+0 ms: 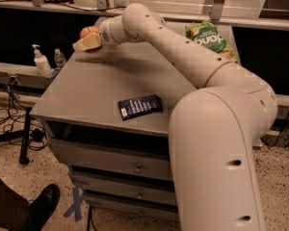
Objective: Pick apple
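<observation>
The apple [88,31] is small, round and red-orange, and sits at the far left corner of the grey cabinet top [91,88]. My gripper [86,43] is at that corner, right against the near side of the apple, with its tan tip just below and in front of it. The gripper hides the apple's lower part. My arm reaches across the cabinet top from the right.
A dark blue packet [140,106] lies near the front edge of the top. A green snack bag [209,37] stands at the back right. A pump bottle [40,61] and a small bottle [60,58] stand on a ledge to the left. A person's shoe [38,208] is on the floor at the lower left.
</observation>
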Motion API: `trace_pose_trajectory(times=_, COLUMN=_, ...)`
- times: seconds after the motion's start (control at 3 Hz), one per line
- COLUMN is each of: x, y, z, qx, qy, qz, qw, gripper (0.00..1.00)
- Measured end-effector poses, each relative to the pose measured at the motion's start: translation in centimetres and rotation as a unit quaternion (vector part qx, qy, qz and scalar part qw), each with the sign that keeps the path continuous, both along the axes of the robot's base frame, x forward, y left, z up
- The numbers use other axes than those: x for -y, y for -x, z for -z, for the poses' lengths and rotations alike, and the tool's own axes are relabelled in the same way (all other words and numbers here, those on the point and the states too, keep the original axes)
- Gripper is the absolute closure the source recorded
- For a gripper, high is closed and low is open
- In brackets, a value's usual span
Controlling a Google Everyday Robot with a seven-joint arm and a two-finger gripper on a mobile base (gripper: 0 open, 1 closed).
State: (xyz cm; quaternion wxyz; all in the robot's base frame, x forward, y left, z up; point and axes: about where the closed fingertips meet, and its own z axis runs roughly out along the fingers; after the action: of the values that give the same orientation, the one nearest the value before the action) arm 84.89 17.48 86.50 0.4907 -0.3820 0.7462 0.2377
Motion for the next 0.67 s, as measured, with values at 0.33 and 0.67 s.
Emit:
trace_pose_trajectory(times=0.33, x=-1.20, y=-0.57, z=0.75, qx=-0.005, qy=-0.003, qz=-0.001, qw=1.0000, gripper=0.15)
trace_pose_trajectory(times=0.67, x=-1.86, y=-0.90, z=0.86, qx=-0.004, qy=-0.006, qz=-0.001, qw=1.0000, gripper=0.38)
